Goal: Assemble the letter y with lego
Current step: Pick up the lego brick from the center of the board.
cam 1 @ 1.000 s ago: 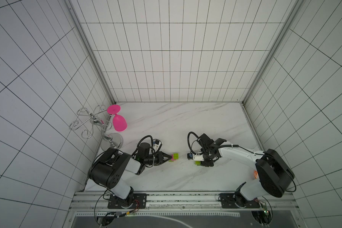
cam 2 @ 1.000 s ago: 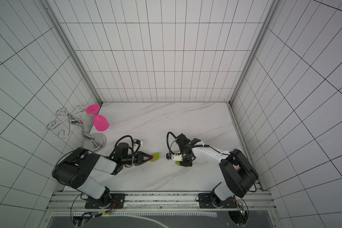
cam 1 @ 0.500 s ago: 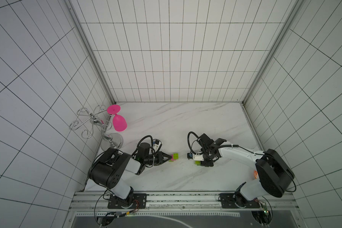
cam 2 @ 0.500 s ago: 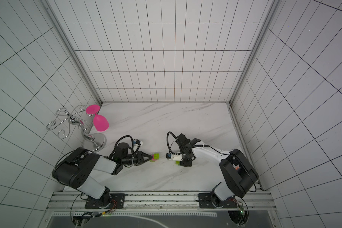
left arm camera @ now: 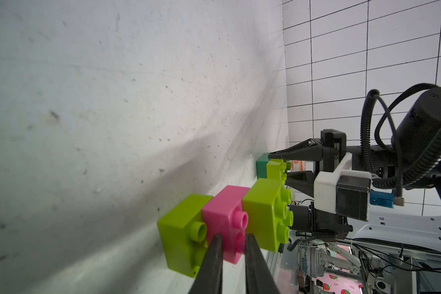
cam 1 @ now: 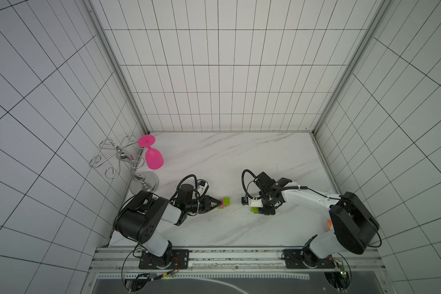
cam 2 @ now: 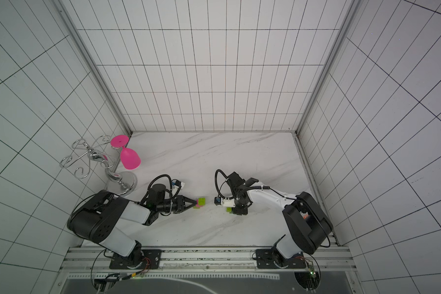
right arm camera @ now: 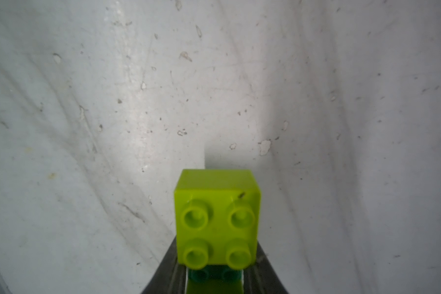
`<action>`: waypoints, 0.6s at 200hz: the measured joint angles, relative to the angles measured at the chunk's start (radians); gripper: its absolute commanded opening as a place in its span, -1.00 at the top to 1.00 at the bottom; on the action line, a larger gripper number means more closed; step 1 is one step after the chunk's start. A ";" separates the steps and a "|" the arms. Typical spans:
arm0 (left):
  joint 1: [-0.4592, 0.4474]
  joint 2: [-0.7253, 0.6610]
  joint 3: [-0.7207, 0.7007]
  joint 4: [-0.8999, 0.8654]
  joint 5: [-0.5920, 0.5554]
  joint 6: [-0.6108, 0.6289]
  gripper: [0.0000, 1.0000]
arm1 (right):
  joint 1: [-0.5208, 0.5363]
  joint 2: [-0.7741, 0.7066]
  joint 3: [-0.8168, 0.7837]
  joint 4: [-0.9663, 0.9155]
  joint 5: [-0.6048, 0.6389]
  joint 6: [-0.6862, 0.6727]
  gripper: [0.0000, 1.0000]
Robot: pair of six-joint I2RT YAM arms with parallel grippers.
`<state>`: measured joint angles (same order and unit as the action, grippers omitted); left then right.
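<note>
I see two lego pieces on the table [cam 1: 229, 163], well apart. My left pincer [left arm camera: 54, 239] is narrow and nips the pink brick [left arm camera: 224, 216]. That brick is the middle of the stem [cam 1: 224, 203], a stepped stack of three with a lime brick [left arm camera: 265, 213] above and below. The stem stands upright. Its long way runs up from the table, and the bumps [left arm camera: 285, 211] on its top end point that way too.

My right pincer [left arm camera: 275, 165] points down from above and is closed tight on the top piece [cam 1: 255, 210]. The dark green brick [left arm camera: 262, 163] sits low by the table with a lime cap [right arm camera: 217, 219] on it, bumps up. In the right wrist view a strip of dark green shows between the two fingers [right arm camera: 167, 269], so I think the pincer grips that brick in its middle. I cannot tell if the piece is off the table.

What matters now: the top piece lies to the right of the stem, and the right arm is the nearer one. The stem's bumps point up and the top piece's bumps point up too. So I think neither piece needs to be tipped before they can click. I would carry the top piece over the stem so its flat bottom faces the stem's bumps, then push straight down
</note>
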<state>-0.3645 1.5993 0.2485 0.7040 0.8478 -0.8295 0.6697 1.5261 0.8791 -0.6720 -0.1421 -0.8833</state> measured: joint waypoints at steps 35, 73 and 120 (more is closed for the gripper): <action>0.000 0.000 0.000 0.000 0.000 0.000 0.65 | 0.027 0.035 0.182 -0.072 -0.013 -0.005 0.44; 0.001 -0.006 0.000 -0.006 -0.001 0.000 0.65 | 0.106 0.114 0.384 -0.108 -0.004 -0.006 0.45; 0.003 -0.008 0.000 -0.014 -0.002 0.003 0.60 | 0.167 0.181 0.437 -0.132 0.006 0.005 0.44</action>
<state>-0.3614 1.5913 0.2485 0.6903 0.8459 -0.8265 0.8364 1.7073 1.3159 -0.8036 -0.1360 -0.8783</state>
